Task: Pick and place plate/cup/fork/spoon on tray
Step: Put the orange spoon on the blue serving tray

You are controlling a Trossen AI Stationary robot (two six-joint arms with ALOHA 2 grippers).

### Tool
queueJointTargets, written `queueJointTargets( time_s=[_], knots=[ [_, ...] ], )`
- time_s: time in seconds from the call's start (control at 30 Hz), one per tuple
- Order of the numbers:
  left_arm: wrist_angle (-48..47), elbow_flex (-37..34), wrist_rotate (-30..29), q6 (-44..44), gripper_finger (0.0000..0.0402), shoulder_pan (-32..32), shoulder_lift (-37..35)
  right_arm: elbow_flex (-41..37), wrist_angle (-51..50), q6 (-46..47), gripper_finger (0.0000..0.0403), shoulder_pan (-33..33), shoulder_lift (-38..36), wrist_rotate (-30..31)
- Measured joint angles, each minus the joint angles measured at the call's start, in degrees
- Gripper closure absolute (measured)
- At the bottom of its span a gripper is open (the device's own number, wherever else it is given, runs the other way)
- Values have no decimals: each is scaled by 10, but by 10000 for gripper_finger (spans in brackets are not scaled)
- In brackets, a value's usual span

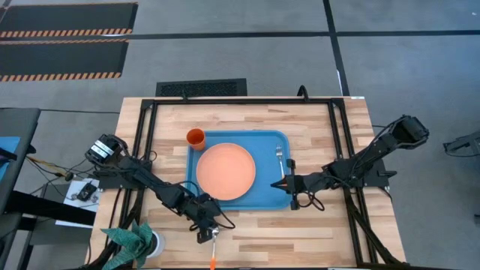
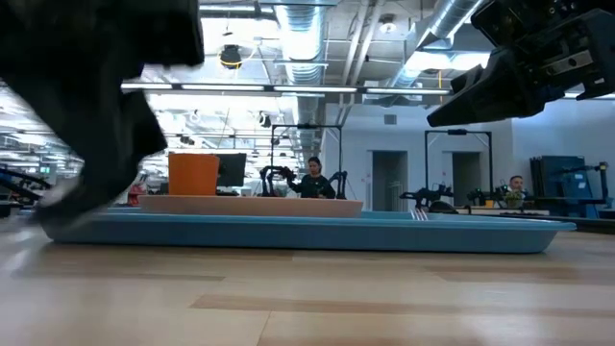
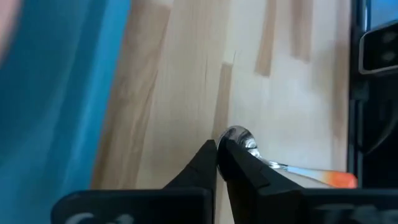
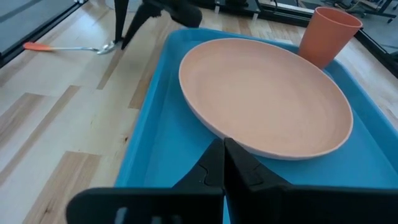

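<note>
High view: plate (image 1: 225, 172), cup (image 1: 195, 138) and fork (image 1: 279, 155) sit on the tray (image 1: 274, 196). My left wrist view shows the spoon (image 3: 273, 163) on the worktop (image 1: 315, 232), bowl at my left gripper (image 3: 217, 149), jaws pressed together. My right gripper (image 4: 222, 151), jaws together, hovers over the tray.

Both arms are dark, slim and jointed, with black cables looped along their links. The left gripper (image 3: 216, 163) and right gripper (image 4: 222, 163) each have black, tapered, wedge-shaped fingers.
</note>
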Motion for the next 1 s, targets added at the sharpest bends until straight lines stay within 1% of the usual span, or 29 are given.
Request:
queueJointTargets(
  time_s=[0.13, 0.23, 0.33, 0.43, 0.5, 0.6, 0.67, 0.77, 0.83, 0.9, 1.0],
  knots=[
    [1, -1, -29, -7, 401, 3, -42, 0, 0, 0, 390, 0, 0, 0],
    [-3, -1, -64, -18, 401, 15, -84, 0, 5, 4, 389, 0, 0, 1],
    [-16, -1, -92, -20, 400, 43, -122, 10, 0, 24, 388, 0, 0, 5],
    [-31, -1, -109, -1, 401, 85, -142, 31, -7, 51, 387, 0, 0, 6],
    [-32, -1, -109, 30, 401, 114, -144, 45, -6, 80, 385, 0, 11, 7],
    [-19, -1, -92, 95, 401, 150, -144, 63, -8, 145, 374, 0, 36, 7],
    [3, -1, -78, 139, 401, 169, -143, 77, -6, 189, 359, -2, 62, -4],
    [41, -1, -53, 184, 401, 191, -143, 96, 3, 240, 329, -8, 110, -37],
    [54, -1, -40, 196, 401, 203, -143, 115, 27, 265, 309, -15, 142, -56],
    [54, -1, -37, 197, 401, 215, -143, 135, 28, 293, 290, -22, 169, -58],
    [49, -1, -40, 166, 401, 231, -143, 167, 24, 310, 269, -30, 207, -51]
  ],
)
